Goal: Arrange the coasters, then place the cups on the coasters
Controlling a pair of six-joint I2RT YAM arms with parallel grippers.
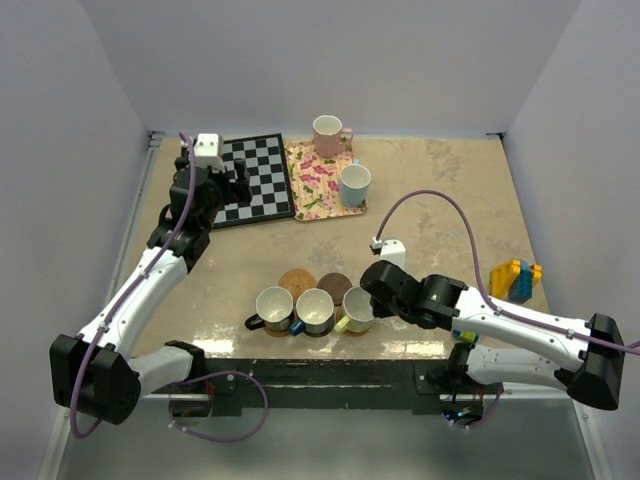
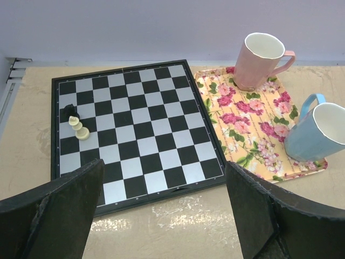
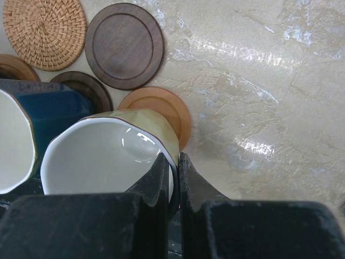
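My right tool (image 3: 178, 162) is clenched on the rim of the yellow-green cup (image 3: 108, 156), one finger inside the white bowl and one outside. That cup sits at the 6 o'clock edge of the counter (image 1: 440, 190), the right end of a row of three, with the dark blue cup (image 1: 314, 310) in the middle and the black cup (image 1: 273, 308) on the left. It overlaps a smooth orange coaster (image 3: 164, 110); I cannot tell whether it rests on it or hangs just above.

A dark coaster (image 3: 83, 89) shows partly under the dark blue cup. Just beyond, at 12 o'clock from the row, lie a woven coaster (image 3: 45, 33) and a dark wooden coaster (image 3: 124, 45), side by side.

My left tool (image 2: 164, 167) is released, jaws wide, holding nothing, at the near edge of the chessboard (image 2: 135, 124) at 11 o'clock. Two chess pieces (image 2: 75, 121), one black and one white, stand on its left side.

The pink cup (image 2: 259, 59) and light blue cup (image 2: 318, 135) stand on the floral tray (image 2: 242, 118) at 12 o'clock. Toy blocks (image 1: 515, 278) lie at 3 o'clock.
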